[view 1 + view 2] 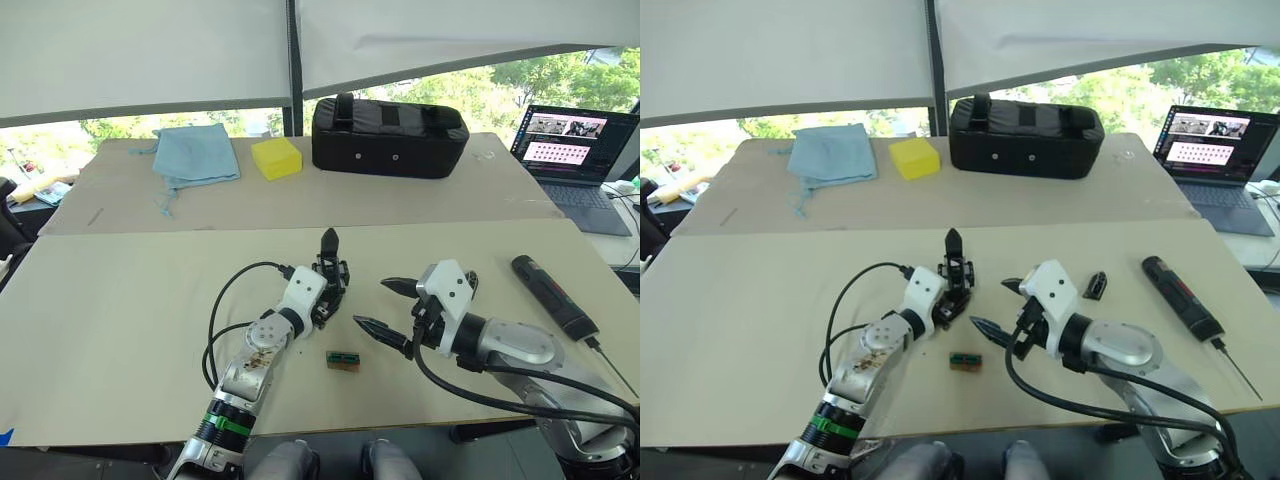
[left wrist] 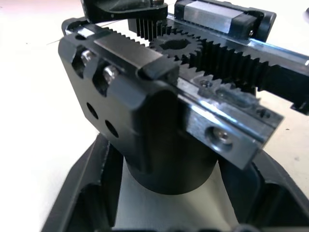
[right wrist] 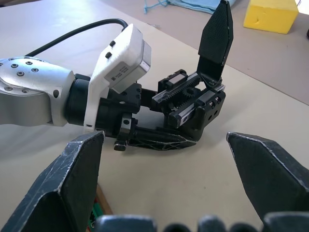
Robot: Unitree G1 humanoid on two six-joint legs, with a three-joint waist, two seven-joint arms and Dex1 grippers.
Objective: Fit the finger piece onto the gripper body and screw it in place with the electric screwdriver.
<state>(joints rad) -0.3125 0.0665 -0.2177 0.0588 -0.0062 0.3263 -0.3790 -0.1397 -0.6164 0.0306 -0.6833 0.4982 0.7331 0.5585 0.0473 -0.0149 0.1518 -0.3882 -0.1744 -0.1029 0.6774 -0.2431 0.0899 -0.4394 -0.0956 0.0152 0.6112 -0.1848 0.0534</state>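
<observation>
Half the gripper body (image 3: 193, 104) behind left gripper (image 3: 190, 96) fingers.

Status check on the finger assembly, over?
Left gripper opening around chunky black ribbed gripper body. Right gripper open, empty. Small black wedge finger piece loose on table; dark cylindrical electric screwdriver untouched, far right. Nothing in the way.

1. The gripper body (image 2: 159, 121) sits close to the left wrist camera, its rack cut off at the frame's edge.
2. The laptop (image 1: 578, 150) is cropped at the side; its screen content is too small to read.
3. The electric screwdriver (image 1: 1181, 297) carries marks too small to make out.
</observation>
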